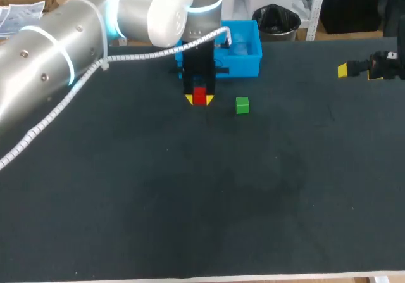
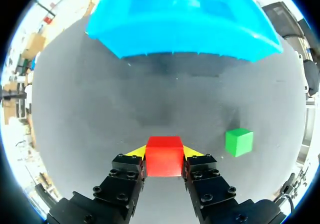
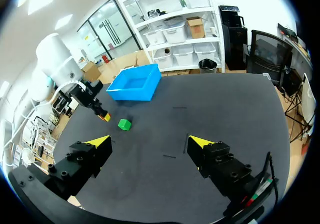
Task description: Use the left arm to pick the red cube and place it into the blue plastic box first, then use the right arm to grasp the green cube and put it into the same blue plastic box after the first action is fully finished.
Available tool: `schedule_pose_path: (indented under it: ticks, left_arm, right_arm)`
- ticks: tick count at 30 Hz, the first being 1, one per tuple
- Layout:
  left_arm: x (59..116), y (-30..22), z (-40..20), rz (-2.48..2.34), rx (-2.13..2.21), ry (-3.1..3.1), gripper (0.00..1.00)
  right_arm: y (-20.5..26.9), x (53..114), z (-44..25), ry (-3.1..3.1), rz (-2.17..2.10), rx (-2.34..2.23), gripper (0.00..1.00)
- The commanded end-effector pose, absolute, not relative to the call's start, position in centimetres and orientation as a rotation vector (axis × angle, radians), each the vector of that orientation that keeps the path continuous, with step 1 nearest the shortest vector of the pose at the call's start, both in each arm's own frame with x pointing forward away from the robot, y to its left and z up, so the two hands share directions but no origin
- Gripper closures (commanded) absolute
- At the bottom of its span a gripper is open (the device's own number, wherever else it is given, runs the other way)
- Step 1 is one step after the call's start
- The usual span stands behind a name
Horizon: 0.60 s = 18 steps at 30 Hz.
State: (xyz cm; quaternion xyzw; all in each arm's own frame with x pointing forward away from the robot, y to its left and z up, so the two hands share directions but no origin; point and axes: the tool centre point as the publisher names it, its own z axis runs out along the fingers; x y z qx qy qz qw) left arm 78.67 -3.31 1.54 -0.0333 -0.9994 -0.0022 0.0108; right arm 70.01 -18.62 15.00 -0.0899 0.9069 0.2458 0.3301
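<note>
The left gripper (image 1: 200, 99) is clamping the red cube (image 2: 163, 156) between both fingers, just short of the blue plastic box (image 2: 182, 23); the first step appears under way. The next move calls for carrying it over the box's near wall and releasing. The green cube (image 2: 238, 141) is sitting nearby, while the right gripper (image 3: 149, 141) is hanging wide open and empty, well apart.

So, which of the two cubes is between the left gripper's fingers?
The red cube, gripped from both sides by the left gripper; the green cube lies apart from it, untouched.
</note>
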Motion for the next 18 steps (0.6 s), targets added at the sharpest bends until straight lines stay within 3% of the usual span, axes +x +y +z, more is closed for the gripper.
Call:
schedule_pose_path:
  ticks: [1,18]
  left_arm:
    - [77.9,-2.6,4.6,-0.007,-0.123,-3.147,1.0]
    - [78.7,-3.2,12.6,0.151,-0.18,-3.256,1.0]
  right_arm:
    - [-18.6,70.0,15.0,2.372,0.642,-0.235,0.0]
    - [-18.6,70.0,15.0,2.372,0.642,-0.235,0.0]
